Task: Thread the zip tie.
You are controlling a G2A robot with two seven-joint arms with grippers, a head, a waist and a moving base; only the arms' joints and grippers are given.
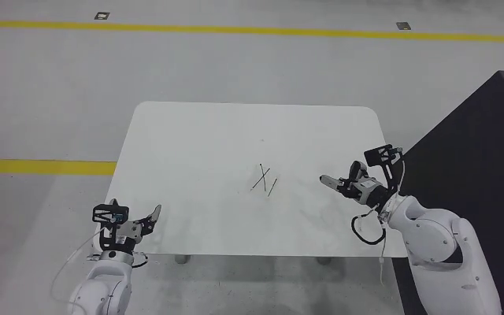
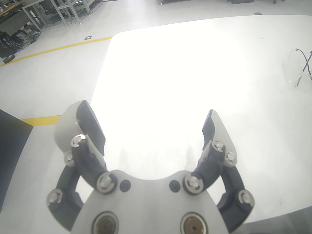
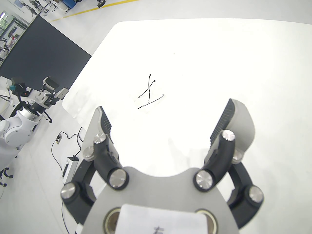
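Three thin black zip ties (image 1: 264,179) lie near the middle of the white table (image 1: 205,142); two cross each other and the third lies beside them. The right wrist view shows the zip ties (image 3: 149,91) flat on the table ahead of my right gripper (image 3: 165,116), which stands open and holds nothing. In the top view that right gripper (image 1: 327,182) hovers over the table's right side, well clear of the ties. My left gripper (image 2: 148,120) is open and empty at the table's front left corner (image 1: 151,214); the zip ties (image 2: 303,66) lie far off from it.
A dark panel (image 1: 465,150) stands along the table's right side. Yellow floor lines (image 1: 236,30) run beyond the table. A cable and a small box (image 3: 69,163) lie on the floor beside the table.
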